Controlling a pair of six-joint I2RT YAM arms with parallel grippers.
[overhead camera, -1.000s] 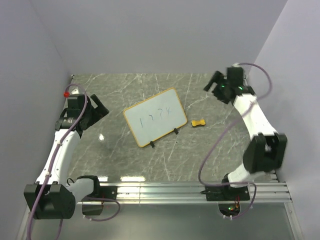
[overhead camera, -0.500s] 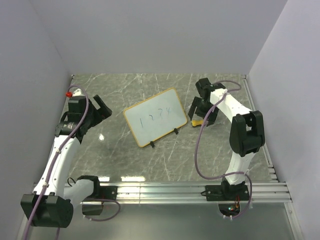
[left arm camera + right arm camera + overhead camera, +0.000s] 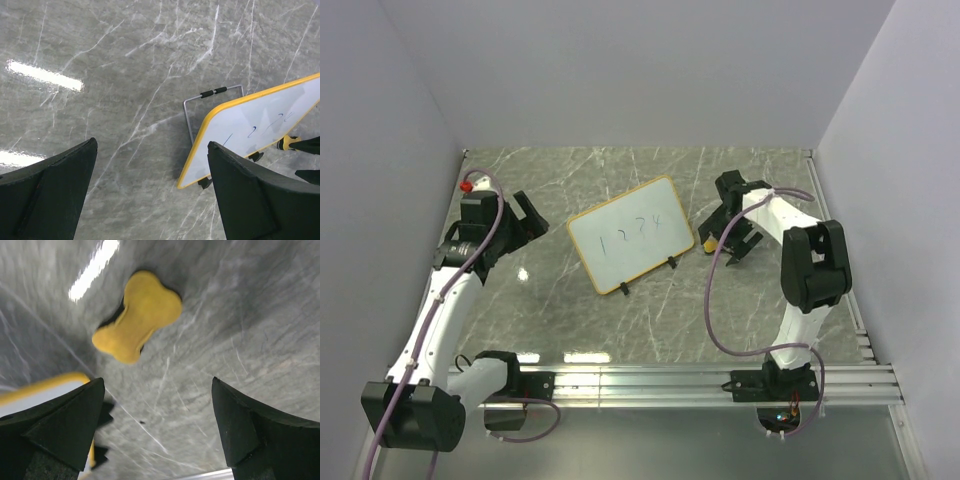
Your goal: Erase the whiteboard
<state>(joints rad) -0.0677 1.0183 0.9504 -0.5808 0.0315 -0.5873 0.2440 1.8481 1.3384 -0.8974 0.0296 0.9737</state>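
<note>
Right claw (image 3: 157,425) near whiteboard (image 3: 632,235) edge

We see the scene lit brightly and evenly from overhead. The glossy stone table (image 3: 650,300) throws back white glare: small patches near its front edge from above, a sharp bar in the left wrist view, where the whiteboard (image 3: 260,130) looks crisp. Our right wrist view is smeared with blur; the yellow bone-shaped piece (image 3: 137,315) looks soft, with a dark shadow tight beneath it.
</note>
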